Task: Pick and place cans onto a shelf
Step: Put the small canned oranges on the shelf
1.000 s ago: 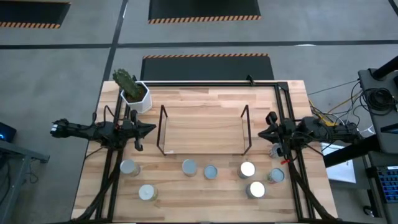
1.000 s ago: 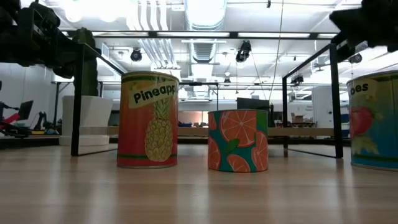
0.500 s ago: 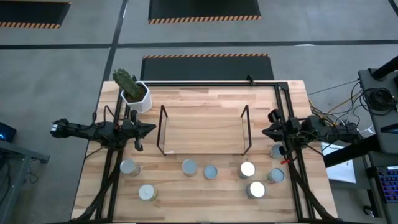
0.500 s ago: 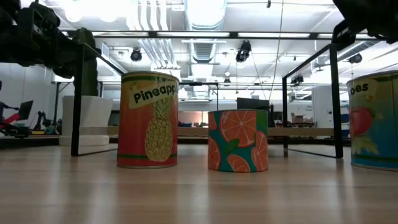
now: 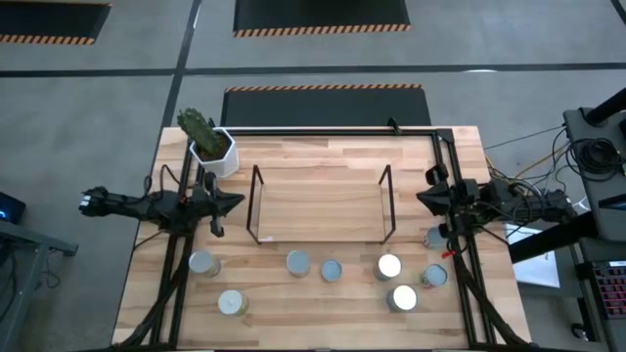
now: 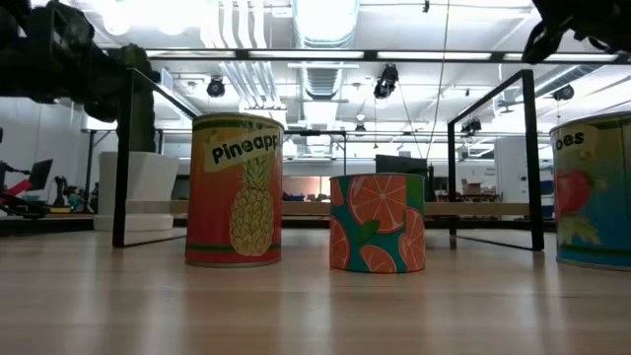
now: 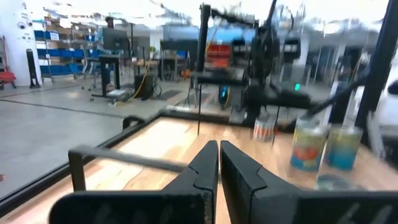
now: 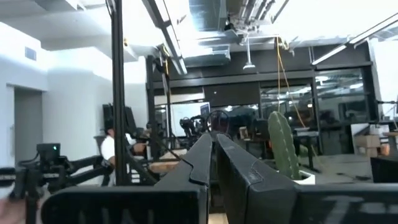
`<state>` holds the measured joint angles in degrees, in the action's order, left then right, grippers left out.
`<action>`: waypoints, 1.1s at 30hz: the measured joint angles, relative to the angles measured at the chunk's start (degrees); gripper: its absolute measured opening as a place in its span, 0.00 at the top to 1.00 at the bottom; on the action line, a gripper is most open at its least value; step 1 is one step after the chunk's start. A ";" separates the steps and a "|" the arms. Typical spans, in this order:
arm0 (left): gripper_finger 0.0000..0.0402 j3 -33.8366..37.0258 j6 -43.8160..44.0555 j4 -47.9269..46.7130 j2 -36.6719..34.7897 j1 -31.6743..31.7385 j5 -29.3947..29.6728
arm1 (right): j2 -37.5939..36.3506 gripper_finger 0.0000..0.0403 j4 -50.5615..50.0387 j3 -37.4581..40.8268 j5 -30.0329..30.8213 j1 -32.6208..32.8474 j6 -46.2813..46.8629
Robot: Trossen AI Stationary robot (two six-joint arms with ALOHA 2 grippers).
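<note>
Silver can tops: all eight cans sit on the tabletop [image 5: 313, 323] in a loose band along its near edge, none on the shelf [image 5: 318, 205] yet. Two lie toward the near-left corner [image 5: 202, 263] [image 5: 231, 302], two near the middle [image 5: 297, 262] [image 5: 332, 270], three toward the near-right corner [image 5: 389, 265] [image 5: 402, 297] [image 5: 433, 276]; the eighth one at the right edge [image 5: 435, 237] is half hidden under the arm. All stand upright, axis vertical, so a grasp from above or the side fits.

Shelf board sits mid-table, toward the far edge from the cans, empty, wire frames at both ends.

Right gripper [image 5: 427, 199] hovers at the right edge beside the shelf's right frame, fingers pressed together, holding nothing; the right cluster lies just nearward of it, so this arm is likely nearest for those. Left gripper [image 5: 233, 203] hovers beside the shelf's left frame, also closed and empty; the left pair lies nearward of it. Either must open before descending.

Cactus pot [image 5: 211, 147] stands at the far-left corner, clear of the work.
</note>
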<state>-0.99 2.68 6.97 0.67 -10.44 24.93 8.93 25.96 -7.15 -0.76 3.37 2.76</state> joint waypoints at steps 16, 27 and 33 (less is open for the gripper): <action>1.00 0.00 6.84 29.50 0.00 -0.01 0.68 | 25.83 0.97 -5.91 -19.46 0.93 0.01 -8.82; 1.00 0.00 4.89 34.09 -0.07 0.01 2.06 | 43.13 0.97 -6.90 -31.34 0.95 -0.01 -10.42; 1.00 0.00 5.00 34.17 0.00 0.01 1.97 | 52.16 0.97 -10.65 -38.81 0.90 0.03 -10.53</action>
<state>-0.99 7.68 41.14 0.67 -10.44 26.90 61.09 15.31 -45.96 0.14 3.40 -7.77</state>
